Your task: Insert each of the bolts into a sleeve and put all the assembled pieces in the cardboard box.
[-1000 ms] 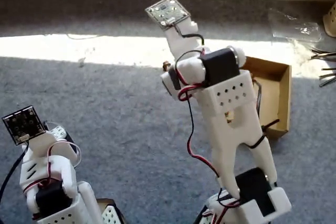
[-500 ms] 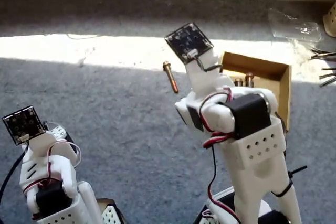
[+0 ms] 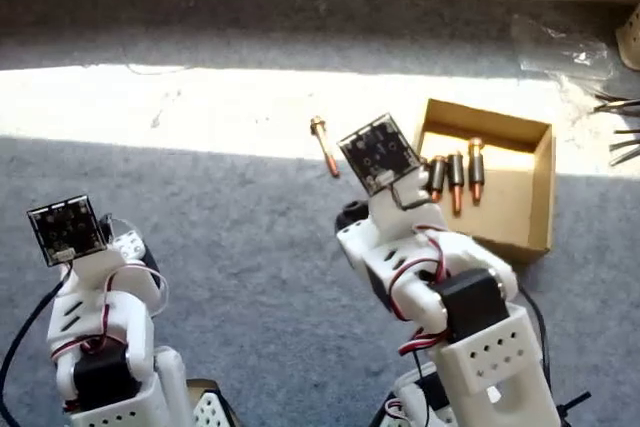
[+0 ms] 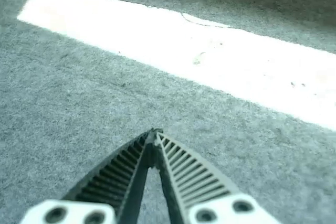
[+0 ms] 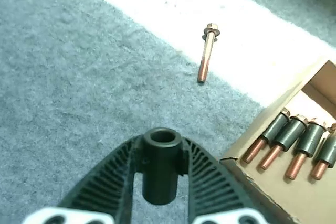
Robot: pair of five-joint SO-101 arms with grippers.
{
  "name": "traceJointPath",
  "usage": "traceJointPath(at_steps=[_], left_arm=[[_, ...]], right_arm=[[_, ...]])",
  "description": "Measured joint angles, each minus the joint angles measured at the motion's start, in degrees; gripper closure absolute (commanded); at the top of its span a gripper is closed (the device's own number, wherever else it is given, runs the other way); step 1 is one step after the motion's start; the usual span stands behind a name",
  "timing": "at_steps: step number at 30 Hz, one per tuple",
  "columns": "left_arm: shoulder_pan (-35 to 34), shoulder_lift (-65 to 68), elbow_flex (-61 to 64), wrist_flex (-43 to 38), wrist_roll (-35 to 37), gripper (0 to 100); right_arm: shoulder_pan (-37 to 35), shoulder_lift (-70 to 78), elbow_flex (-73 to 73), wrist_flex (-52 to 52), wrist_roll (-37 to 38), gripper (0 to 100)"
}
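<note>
I find the right gripper [image 5: 158,146] clamped on a dark sleeve [image 5: 159,169], one ribbed finger against each side; the sleeve's hollow end shows at the fingertips, and it is held above the grey carpet [image 5: 63,66], not touching it.

One bare bolt [image 5: 208,52] lies flat on the carpet at the edge of a sunlit strip [image 5: 157,3], its head at the far end from the arms; it is well apart from the held sleeve and lies outside the box [image 5: 247,170], off the box's left side in the high view.

In the box I count four assembled pieces [image 5: 294,142] lying side by side, each a copper-coloured bolt through a dark sleeve; the high view shows three of them [image 3: 456,175] along the box's left part, with the right arm [image 3: 430,267] standing in front of that corner.

The left gripper [image 4: 154,136] has its fingers pressed together tip to tip with nothing between them; it hangs over bare carpet just short of the sunlit strip; the left arm [image 3: 100,297] is at the near left, well apart from bolt and box.
</note>
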Motion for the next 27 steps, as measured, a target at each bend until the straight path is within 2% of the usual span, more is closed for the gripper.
traceJointPath(at_steps=[8,13,17,23,27], left_arm=[[2.5,0.0,0.0,-5.4,0.1,99],[11.7,0.0,0.5,-6.0,0.0,99],[19.6,0.0,3.8,-9.3,0.0,99],[22.2,0.0,7.7,-17.0,-9.6,99],[22.1,0.0,7.7,-17.8,-10.9,99]], right_arm=[[1.5,-3.9,10.5,-8.8,-7.9,99.5],[7.6,-7.2,14.8,-10.5,-9.1,99.5],[9.3,-11.5,19.4,-10.5,-9.1,99.5],[9.7,-20.6,24.8,-11.9,-8.5,99.5],[11.3,-26.8,28.2,-12.0,-6.0,99.5]])
